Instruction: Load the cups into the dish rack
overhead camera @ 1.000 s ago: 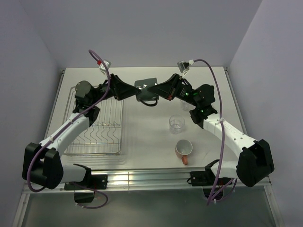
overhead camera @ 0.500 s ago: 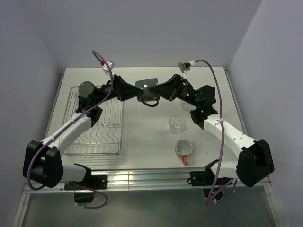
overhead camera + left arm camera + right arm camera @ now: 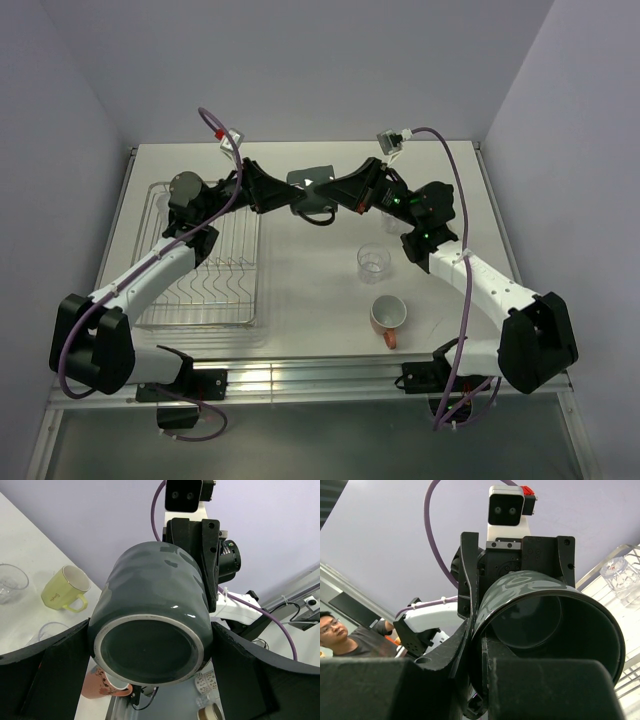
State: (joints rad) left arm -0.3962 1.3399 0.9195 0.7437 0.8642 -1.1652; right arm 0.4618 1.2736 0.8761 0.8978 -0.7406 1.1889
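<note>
Black mug (image 3: 312, 190): held in the air on its side between the two wrists, over the far middle of the tabletop (image 3: 300, 300), to the right of the dish rack's far end
Right jaws: pinched on the wall of the mug at its rim, with one finger inside the mouth and one outside
Left jaws: spread wide around the base end of the mug and set close against its sides; whether it is gripped cannot be told
Dish rack (image 3: 215, 285): laid flat on the left of the tabletop, under the left arm
Glass tumbler (image 3: 373, 262): stood upright right of the middle, well apart from the rack
Orange mug (image 3: 388, 314): stood mouth up just nearer than the tumbler, handle turned toward the near edge
Yellow-green cup (image 3: 65, 587): seen on the tabletop from the left wrist, near two clear glasses
</note>
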